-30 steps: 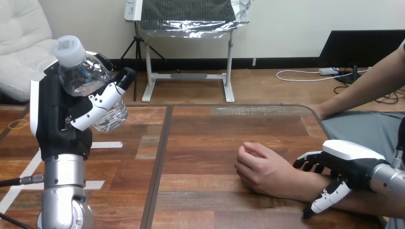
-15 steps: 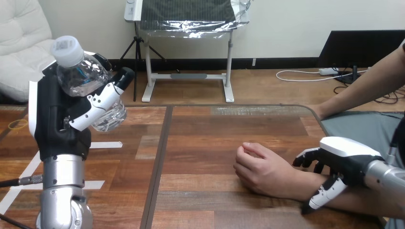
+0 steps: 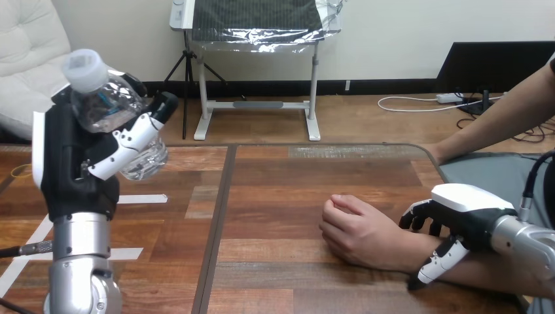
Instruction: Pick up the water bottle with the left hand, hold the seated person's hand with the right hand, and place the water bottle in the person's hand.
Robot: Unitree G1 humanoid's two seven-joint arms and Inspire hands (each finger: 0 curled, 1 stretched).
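The clear water bottle [image 3: 108, 108] with a white cap is tilted and held well above the table's left side, my left hand [image 3: 72, 163] shut around it. The person's hand [image 3: 357, 229] rests on the table at the right as a loose fist, knuckles toward the middle. My right hand [image 3: 468, 219] arches over the person's wrist, with its fingers [image 3: 419, 219] curled over the far side and its thumb [image 3: 437, 263] down the near side. A wide stretch of table separates the bottle from the person's hand.
White tape strips [image 3: 141, 198] lie on the wooden table [image 3: 275, 196] at the left. A dark seam [image 3: 219, 216] runs front to back near the middle. The person's other arm [image 3: 497, 124] reaches down to the table's far right corner.
My right hand has slid left along the person's forearm to the wrist. My left hand with the bottle has drifted slightly left. The person's fist has stayed nearly still.
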